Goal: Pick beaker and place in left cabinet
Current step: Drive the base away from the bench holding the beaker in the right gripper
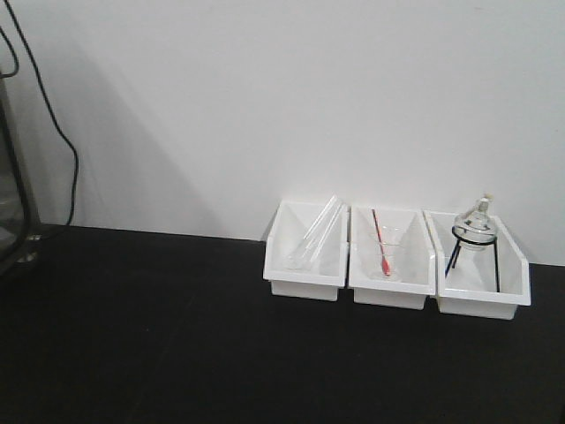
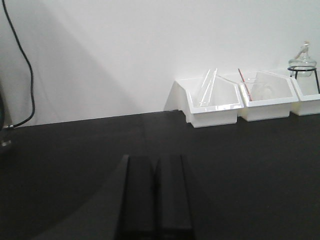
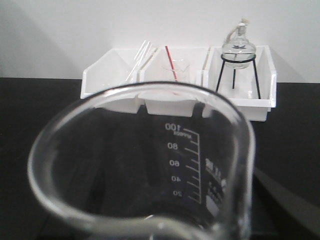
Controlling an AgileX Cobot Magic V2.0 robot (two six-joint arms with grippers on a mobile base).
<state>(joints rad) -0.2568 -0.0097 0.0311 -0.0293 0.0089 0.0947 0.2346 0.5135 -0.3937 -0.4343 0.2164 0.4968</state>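
Note:
The beaker [image 3: 190, 150], clear glass with white graduation marks up to 100, fills the right wrist view right at the camera, rim and spout toward the lens. It stands where my right gripper's jaws are. The fingers are hidden behind the glass, apparently shut on it. My left gripper [image 2: 155, 161] hovers low over the black tabletop [image 2: 75, 150], its two dark fingers pressed together and holding nothing. A sliver of the left cabinet [image 1: 12, 185], a grey-framed glass pane, shows at the front view's far left edge. Neither gripper nor the beaker appears in the front view.
Three white trays stand against the back wall. The left tray [image 1: 305, 284] holds glass tubes, the middle tray [image 1: 393, 291] a beaker with a red stirrer [image 1: 382, 247], the right tray [image 1: 481, 305] a flask on a black tripod [image 1: 477, 228]. A black cable [image 1: 69, 159] hangs at left.

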